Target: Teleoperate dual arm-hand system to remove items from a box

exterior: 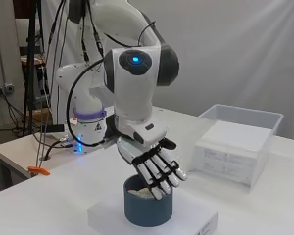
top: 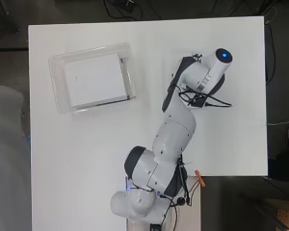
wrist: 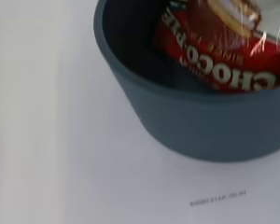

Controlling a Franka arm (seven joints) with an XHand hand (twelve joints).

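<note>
A round dark blue cup [exterior: 148, 204] stands on a flat white box [exterior: 196, 221] at the near side of the table. In the wrist view the cup [wrist: 200, 128] holds a red snack packet [wrist: 219, 44]. My hand [exterior: 154, 164] hovers just above the cup's rim, fingers straight and spread and pointing down over it, holding nothing. The overhead view hides the hand and cup under the arm. A clear plastic box [top: 58, 79] with a white carton [top: 95, 79] inside sits at the table's far left; from the side, the plastic box [exterior: 272, 120] is to the right.
An orange clip [top: 199, 178] lies at the table's edge near the arm's base, with cables beside it. The arm's forearm hangs over the right half of the table. White tabletop [top: 86, 159] stretches between the plastic box and the base.
</note>
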